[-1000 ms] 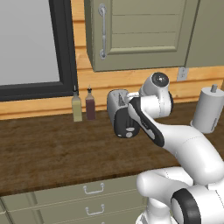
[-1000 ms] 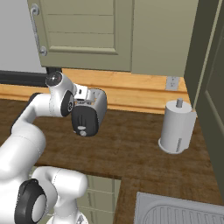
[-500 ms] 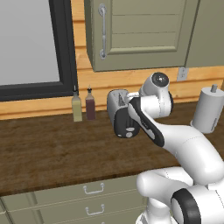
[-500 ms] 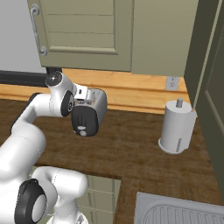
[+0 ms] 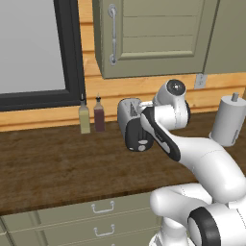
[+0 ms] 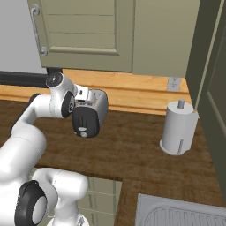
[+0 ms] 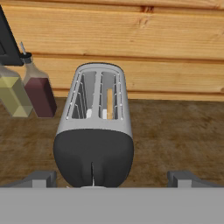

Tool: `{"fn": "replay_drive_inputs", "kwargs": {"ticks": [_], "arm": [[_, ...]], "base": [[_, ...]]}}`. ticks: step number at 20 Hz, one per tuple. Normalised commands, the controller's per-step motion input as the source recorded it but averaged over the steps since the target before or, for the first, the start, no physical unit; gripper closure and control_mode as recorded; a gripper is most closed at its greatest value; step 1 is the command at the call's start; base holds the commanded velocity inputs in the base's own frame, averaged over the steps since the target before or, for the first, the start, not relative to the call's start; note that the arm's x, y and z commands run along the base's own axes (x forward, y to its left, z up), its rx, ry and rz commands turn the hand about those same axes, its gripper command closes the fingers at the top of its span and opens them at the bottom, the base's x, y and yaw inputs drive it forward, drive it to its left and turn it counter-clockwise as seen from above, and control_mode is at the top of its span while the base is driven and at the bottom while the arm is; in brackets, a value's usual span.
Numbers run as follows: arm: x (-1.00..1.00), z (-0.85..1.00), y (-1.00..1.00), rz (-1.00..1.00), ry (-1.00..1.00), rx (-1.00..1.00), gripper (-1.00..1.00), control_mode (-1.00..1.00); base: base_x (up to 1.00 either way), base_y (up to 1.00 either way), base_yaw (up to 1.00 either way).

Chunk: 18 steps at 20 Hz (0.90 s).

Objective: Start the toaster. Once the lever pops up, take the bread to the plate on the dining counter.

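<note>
Toaster [image 7: 94,131], silver-grey with a black end panel, is seen standing on a dark-brown wood-grain counter [image 5: 53,163] against a light wooden back wall. In the hand view, its two top slots are looked down into, and the edge of a light-tan slice of bread [image 7: 109,104] is seen standing in the right-hand slot. The gripper [image 7: 109,177] is held level with the black end panel, its two dark fingertips spread wide on either side of the toaster and closed on nothing. Whether the panel is touched cannot be told. In the base views, the toaster's black end [image 6: 87,120] is partly covered by the arm's white wrist. Two bottles are placed just left of the toaster by the wall: a yellowish one [image 5: 84,117] and a dark red one [image 5: 99,115], side by side. A white paper-towel roll [image 6: 178,129] is stood well to the right on the same counter. Grey-green cabinet doors [image 5: 153,33] are hung above.
</note>
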Motion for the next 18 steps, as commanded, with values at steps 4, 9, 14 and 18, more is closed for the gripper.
{"fn": "replay_drive_inputs", "kwargs": {"ticks": [4,9,14,18], "arm": [[0.00,0.00,0.00,0.00,0.00,0.00,-1.00,-1.00],[0.00,0.00,0.00,0.00,0.00,0.00,-1.00,-1.00],[0.00,0.00,0.00,0.00,0.00,0.00,-1.00,-1.00],[0.00,0.00,0.00,0.00,0.00,0.00,-1.00,-1.00]], "base": [[0.00,0.00,0.00],[0.00,0.00,0.00],[0.00,0.00,0.00],[0.00,0.00,0.00]]}}
